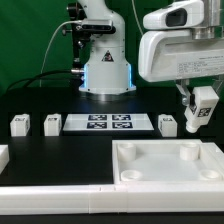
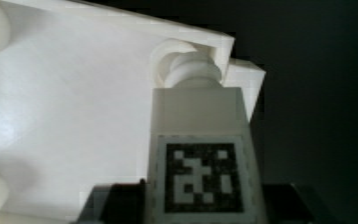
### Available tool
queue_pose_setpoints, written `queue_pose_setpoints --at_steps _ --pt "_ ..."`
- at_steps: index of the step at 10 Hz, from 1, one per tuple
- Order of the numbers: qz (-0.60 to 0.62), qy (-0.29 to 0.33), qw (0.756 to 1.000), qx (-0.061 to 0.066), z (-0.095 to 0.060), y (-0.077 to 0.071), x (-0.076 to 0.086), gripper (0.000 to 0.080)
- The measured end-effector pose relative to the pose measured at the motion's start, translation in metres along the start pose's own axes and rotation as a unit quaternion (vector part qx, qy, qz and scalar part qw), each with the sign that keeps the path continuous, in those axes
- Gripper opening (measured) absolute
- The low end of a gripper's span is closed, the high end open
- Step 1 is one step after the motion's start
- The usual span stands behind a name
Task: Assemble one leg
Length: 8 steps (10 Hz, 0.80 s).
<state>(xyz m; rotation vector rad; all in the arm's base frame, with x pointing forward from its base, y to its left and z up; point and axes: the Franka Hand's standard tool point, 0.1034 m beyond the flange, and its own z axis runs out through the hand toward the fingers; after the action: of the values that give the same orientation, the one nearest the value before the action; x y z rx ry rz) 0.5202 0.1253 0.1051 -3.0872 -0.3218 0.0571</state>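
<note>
1. Gripper (image 1: 199,106): its jaws are clamping the leg (image 2: 201,120) from both sides. It is hanging over the far corner of the tray-like piece (image 1: 160,168), at the exterior view's right.
2. Leg, held: it is standing roughly upright in the grip. Its free end is pointing at a round corner socket (image 2: 190,62) and looks just short of it. Whether the two are touching cannot be told.
3. Loose legs (image 1: 52,124), three in number, are sitting on the table (image 1: 60,150). Two are to the exterior view's left of the marker board (image 1: 108,123) and one is just beside its other end.
4. Hazards, as judged:
   - The leg end may be sitting slightly off the socket's centre, so a straight push could be landing it on the rim and jamming it.
   - If the joint needs turning, the leg could be slipping inside the jaws, since only a narrow stretch is being gripped.
   - White rails are bracing the tray-like piece on only some sides, so downward force could be shifting it across the table.
5. Markings: the held leg is showing a square black-and-white tag (image 2: 202,172) to the wrist view. The marker board is carrying four similar tags. No brand, word or numeral is reading clearly anywhere.
</note>
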Motion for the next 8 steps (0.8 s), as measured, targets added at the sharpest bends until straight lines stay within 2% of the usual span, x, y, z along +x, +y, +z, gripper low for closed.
queue_pose_setpoints --at_steps 5,6,7,8 --pt "0.000 0.000 1.000 0.000 0.000 0.000 0.000 0.0292" --pt "0.000 0.045 0.999 0.001 -0.004 -0.001 0.014 0.0292" --pt "-0.003 0.092 0.996 0.002 -0.006 0.003 0.021 0.0292" --pt "-0.003 0.080 0.997 0.001 0.000 0.004 0.009 0.0292"
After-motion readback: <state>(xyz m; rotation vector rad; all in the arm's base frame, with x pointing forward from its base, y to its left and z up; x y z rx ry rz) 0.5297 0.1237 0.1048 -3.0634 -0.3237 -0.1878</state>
